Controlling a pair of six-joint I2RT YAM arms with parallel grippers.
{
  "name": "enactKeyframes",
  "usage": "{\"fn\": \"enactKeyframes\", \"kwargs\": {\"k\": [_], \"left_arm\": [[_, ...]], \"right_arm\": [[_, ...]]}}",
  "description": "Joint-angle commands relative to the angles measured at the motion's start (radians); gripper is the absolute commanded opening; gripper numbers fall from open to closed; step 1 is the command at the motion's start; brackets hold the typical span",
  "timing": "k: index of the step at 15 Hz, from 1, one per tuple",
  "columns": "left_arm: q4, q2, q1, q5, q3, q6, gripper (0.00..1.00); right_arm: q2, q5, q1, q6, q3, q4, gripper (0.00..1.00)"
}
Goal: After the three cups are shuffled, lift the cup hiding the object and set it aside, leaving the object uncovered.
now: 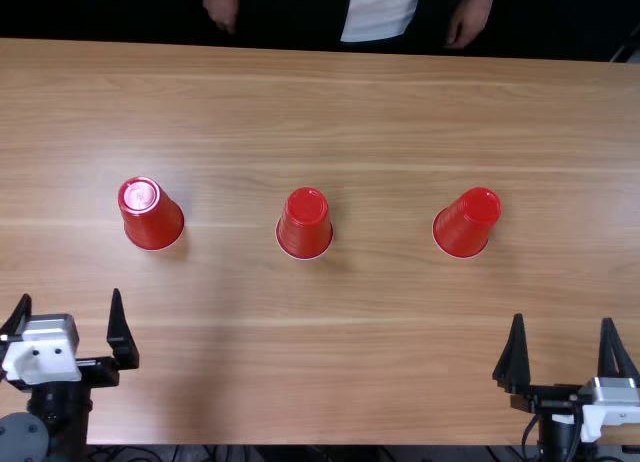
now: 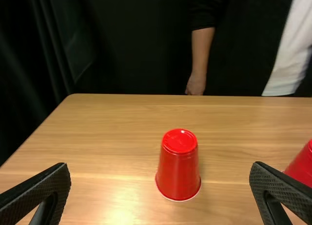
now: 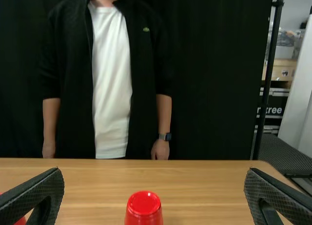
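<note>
Left gripper (image 1: 68, 304): jaws spread wide, empty, moving, clear of cups. Left cup (image 1: 150, 214) just ahead.
Right gripper (image 1: 561, 324): jaws spread, empty. Right cup (image 1: 467, 222) ahead, slightly inboard.
Middle cup (image 1: 304, 223) ahead, between grippers.
Cups inverted, well apart, likely for finger clearance.
Object concealed; hiding cup indeterminable.

Glossy red plastic cups (image 1: 304, 222), matt grained wooden table (image 1: 320, 102) — textured black fingers (image 2: 51, 180)

Three upside-down red cups stand in a row across the middle of the light wooden table (image 1: 330, 102): left cup (image 1: 150, 214), middle cup (image 1: 304, 223), right cup (image 1: 466, 222).
</note>
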Motion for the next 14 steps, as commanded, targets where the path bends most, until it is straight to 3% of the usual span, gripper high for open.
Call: {"fn": "enactKeyframes", "kwargs": {"k": [1, 3, 10, 14], "left_arm": [[-0.06, 0.065, 0.011, -0.002, 0.108, 0.006, 1.0], [-0.218, 0.17, 0.012, -0.002, 0.26, 0.002, 1.0], [-0.665, 0.514, 0.015, -0.004, 0.688, -0.003, 1.0], [-0.809, 0.684, 0.015, -0.004, 0.842, -0.003, 1.0]], "right_arm": [[0.059, 0.011, -0.011, -0.018, 0.075, -0.019, 1.0], [0.166, 0.011, -0.01, -0.041, 0.176, -0.083, 1.0], [0.571, 0.011, -0.008, -0.039, 0.558, -0.44, 1.0], [0.787, 0.009, -0.002, -0.041, 0.736, -0.709, 1.0]]}}
